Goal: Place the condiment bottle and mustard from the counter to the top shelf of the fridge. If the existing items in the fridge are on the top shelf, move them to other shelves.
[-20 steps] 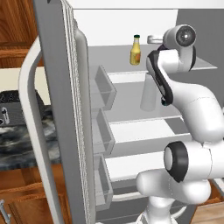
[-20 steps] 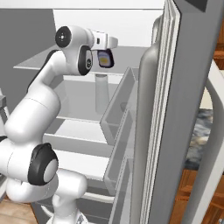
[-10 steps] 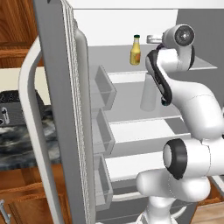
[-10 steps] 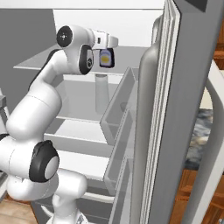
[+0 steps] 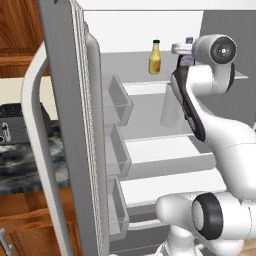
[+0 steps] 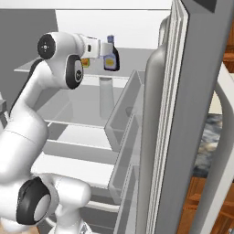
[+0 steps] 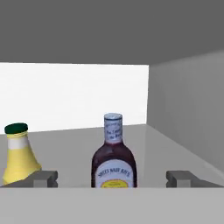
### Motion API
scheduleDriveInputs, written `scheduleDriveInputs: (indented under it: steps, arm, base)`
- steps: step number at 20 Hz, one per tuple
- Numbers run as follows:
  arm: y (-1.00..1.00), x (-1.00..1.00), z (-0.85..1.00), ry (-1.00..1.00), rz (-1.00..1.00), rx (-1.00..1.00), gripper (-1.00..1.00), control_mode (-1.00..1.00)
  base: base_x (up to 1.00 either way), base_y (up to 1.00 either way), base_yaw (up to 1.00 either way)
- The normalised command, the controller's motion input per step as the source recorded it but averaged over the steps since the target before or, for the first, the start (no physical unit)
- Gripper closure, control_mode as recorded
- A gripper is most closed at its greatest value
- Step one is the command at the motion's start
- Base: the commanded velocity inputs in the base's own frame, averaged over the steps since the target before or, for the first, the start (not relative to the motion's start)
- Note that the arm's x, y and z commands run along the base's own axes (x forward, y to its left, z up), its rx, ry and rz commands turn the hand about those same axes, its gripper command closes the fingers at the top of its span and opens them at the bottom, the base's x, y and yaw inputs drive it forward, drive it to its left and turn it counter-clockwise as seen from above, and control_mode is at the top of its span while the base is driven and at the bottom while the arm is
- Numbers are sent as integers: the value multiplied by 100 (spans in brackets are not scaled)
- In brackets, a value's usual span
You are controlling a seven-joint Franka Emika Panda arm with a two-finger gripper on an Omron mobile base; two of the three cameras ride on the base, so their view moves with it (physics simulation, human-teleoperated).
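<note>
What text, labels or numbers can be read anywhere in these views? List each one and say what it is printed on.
Condiment bottle, front label: curved dark lettering on the white upper part of the label, roughly reading "Sweet Baby Ray's".
Condiment bottle, neck band: small print below the cap, too small to read.
Mustard: no lettering visible.
Fridge, its door bins and the jug-like container on a lower shelf: no text or signs.
Nothing else in any view can be quoted.

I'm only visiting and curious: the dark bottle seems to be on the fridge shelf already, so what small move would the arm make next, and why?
Probably draw straight back out of the fridge. The dark purple-brown condiment bottle stands upright on the pale grey top shelf beside the yellow green-capped mustard bottle. The gripper is open, its fingers clear of the bottle on both sides, so retreating should not tip it.
</note>
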Motion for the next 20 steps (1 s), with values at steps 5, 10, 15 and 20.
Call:
scheduleDriveInputs:
  steps: [5, 10, 15, 20]
  arm:
    - [45, -100, 14, -12, 6, 0, -100, -100]
    - [42, -100, 5, -2, 4, 1, -100, -100]
    - [28, -100, -4, 11, 0, 2, -100, -100]
    - [7, -100, -69, 27, 0, 0, -100, -100]
  base:
    - [0, 0, 0]
    - [0, 0, 0]
    - [0, 0, 0]
    - [0, 0, 0]
